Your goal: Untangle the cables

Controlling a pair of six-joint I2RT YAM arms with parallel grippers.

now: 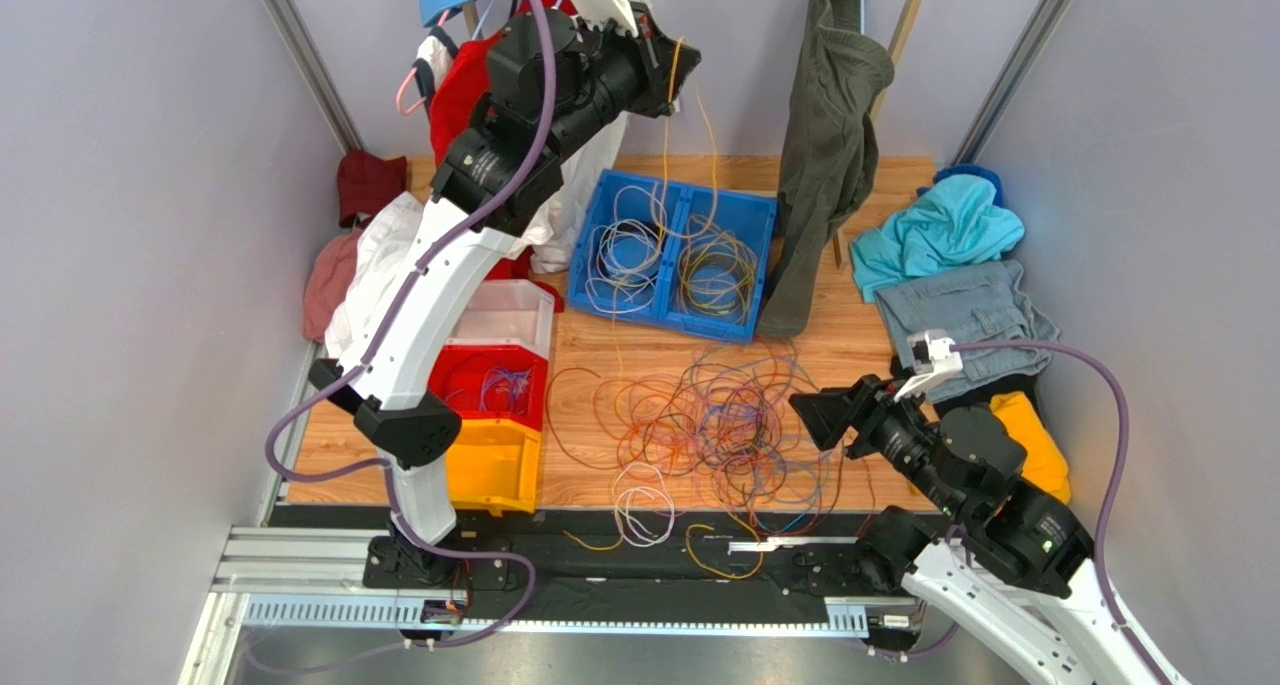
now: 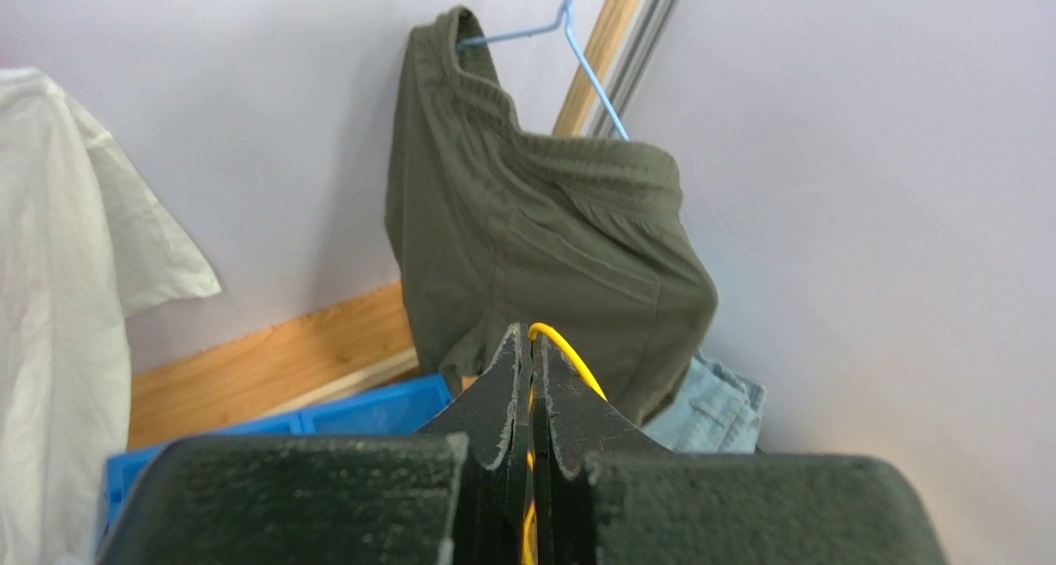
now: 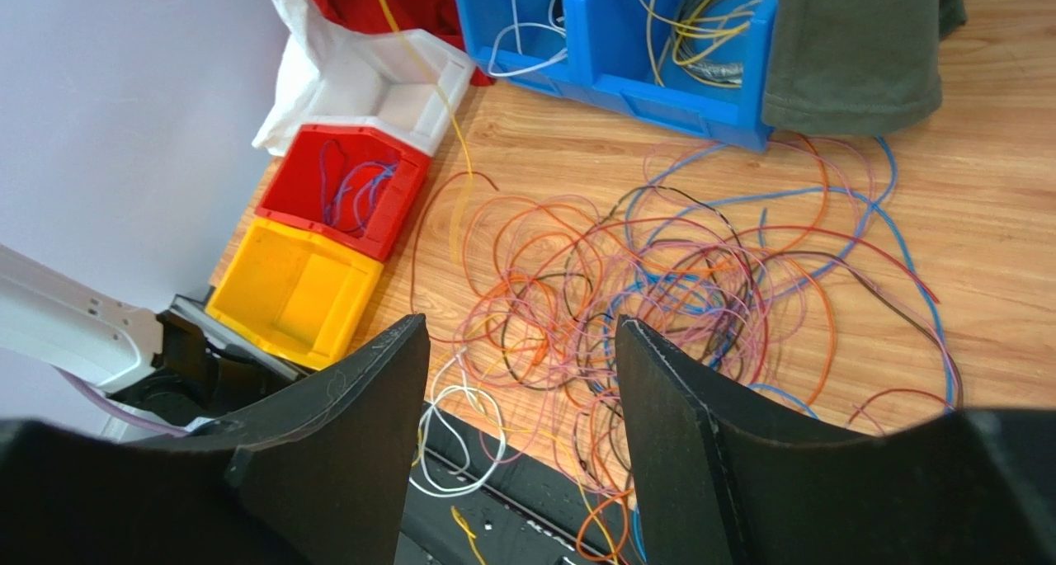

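Left claw (image 2: 531, 346) is pinching a yellow cable (image 2: 570, 355) aloft (right claw (image 3: 521, 386) gaping); pulling further is probably risking cinching the tangle (image 3: 657, 281).

Plain pale grey walls (image 1: 135, 190) close in a light wooden plank worktop (image 1: 849, 343) on three sides. Slanting grey metal corner posts (image 1: 308, 55) rise behind. A ribbed aluminium rail (image 1: 293, 565) edges the front. The light is soft and even.

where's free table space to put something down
Bare wood lies between the shorts and the jeans, and in a strip between the blue bin and the cables. The yellow bin is empty. The centre is crowded.
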